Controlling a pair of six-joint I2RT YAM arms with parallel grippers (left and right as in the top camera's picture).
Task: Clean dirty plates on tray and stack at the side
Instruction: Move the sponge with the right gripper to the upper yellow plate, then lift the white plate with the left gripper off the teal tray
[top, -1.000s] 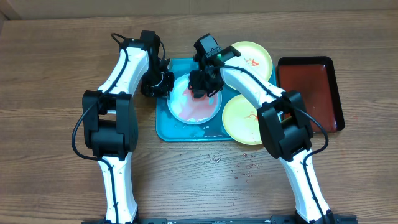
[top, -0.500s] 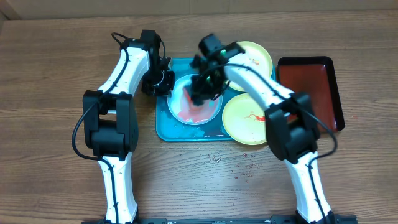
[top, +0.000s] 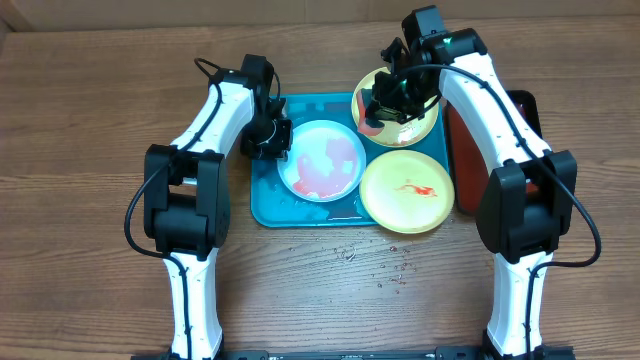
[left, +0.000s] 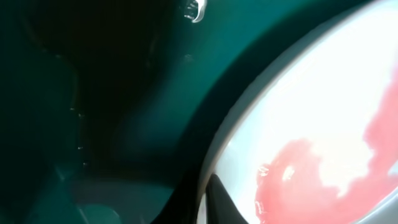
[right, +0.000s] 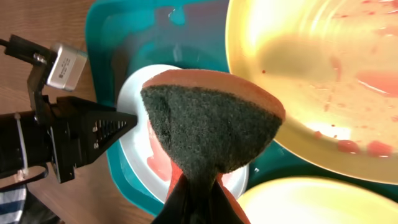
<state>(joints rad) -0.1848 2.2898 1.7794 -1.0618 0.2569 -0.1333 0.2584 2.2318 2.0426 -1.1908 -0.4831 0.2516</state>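
The teal tray (top: 265, 205) holds a pale blue-white plate (top: 322, 160) smeared with red sauce; it also shows in the right wrist view (right: 138, 99). My left gripper (top: 274, 140) is shut on this plate's left rim (left: 236, 130). Two pale yellow-green plates lie at the tray's right side: one at the back (top: 420, 90), one in front (top: 405, 190) with a red smear. My right gripper (top: 385, 100) is shut on an orange sponge with a dark scrub pad (right: 208, 124). It holds the sponge over the back yellow plate's (right: 311, 62) left edge.
A dark red tray with a black rim (top: 525, 105) lies at the far right, mostly hidden under my right arm. Small drops and red specks (top: 390, 272) dot the wooden table in front of the teal tray.
My right gripper has lifted the sponge off the blue-white plate and moved back and right over the back yellow plate. The left gripper and the blue-white plate have shifted slightly right.
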